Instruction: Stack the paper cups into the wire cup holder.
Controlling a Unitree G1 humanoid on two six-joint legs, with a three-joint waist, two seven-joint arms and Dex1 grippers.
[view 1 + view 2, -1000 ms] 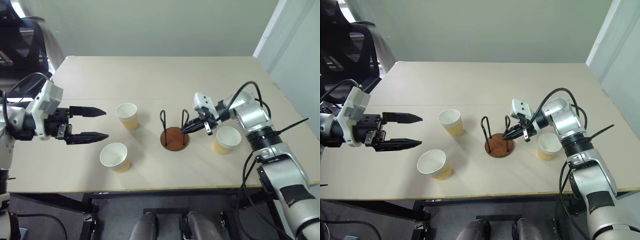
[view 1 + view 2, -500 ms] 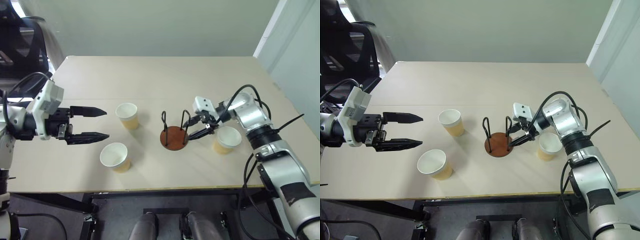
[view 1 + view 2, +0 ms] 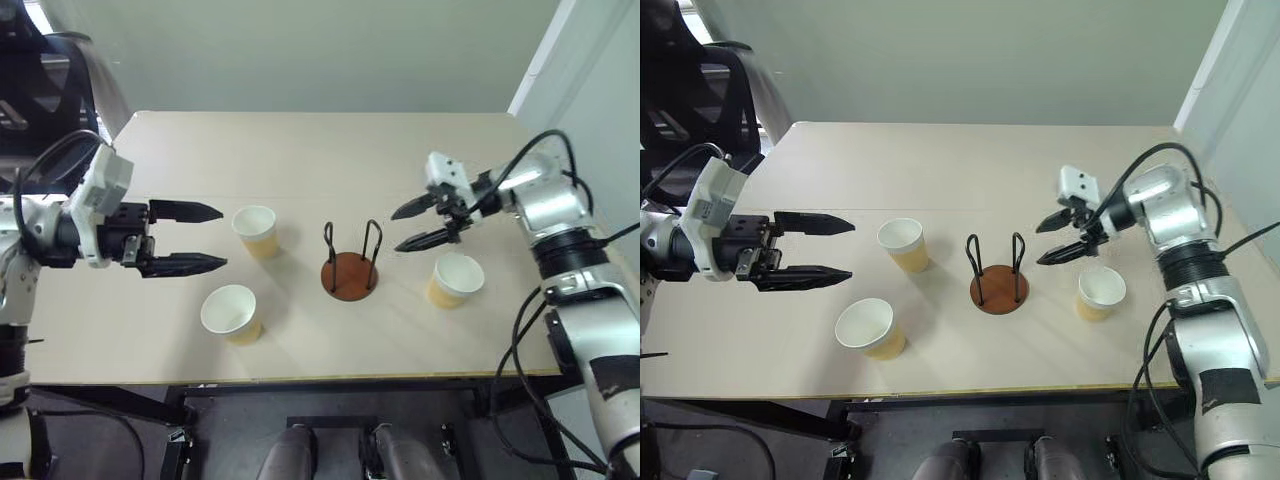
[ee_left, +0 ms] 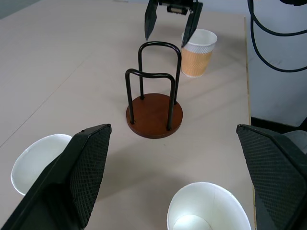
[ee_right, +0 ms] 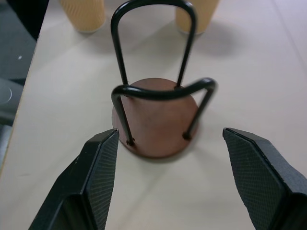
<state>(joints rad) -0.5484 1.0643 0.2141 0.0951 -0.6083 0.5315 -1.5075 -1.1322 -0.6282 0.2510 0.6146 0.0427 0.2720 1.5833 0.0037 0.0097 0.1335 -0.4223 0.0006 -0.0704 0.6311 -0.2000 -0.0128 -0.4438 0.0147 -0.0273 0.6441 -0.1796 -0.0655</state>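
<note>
A: Here's the setting: a pale beige tabletop (image 3: 330, 150), plain and matte, with a faint seam running across it. Behind it a grey-green wall, a lighter panel at two o'clock, and a black office chair (image 3: 45, 90) at ten o'clock.

B: Count them off for me.

A: Three paper cups, all upright, all on the tabletop, none stacked. One cup (image 3: 254, 231) sits at nine o'clock from the wire cup holder (image 3: 349, 262), a second cup (image 3: 230, 313) at about eight o'clock near the front edge, and the third cup (image 3: 455, 279) at three o'clock.

B: And the holder itself?

A: One holder, dead centre, round reddish-brown base, two black wire loops standing up, nothing inside it.

B: Hands?

A: Two. The left hand (image 3: 200, 238) hovers at nine o'clock, fingers spread wide, pointing toward the cups, touching none. The right hand (image 3: 1052, 241) hangs above the tabletop at about two o'clock from the holder, just up and to the left of the third cup, fingers parted and holding nothing.

B: Any contact at all?

A: None. From the right wrist the holder sits between the two fingertips, clear of both.
</note>
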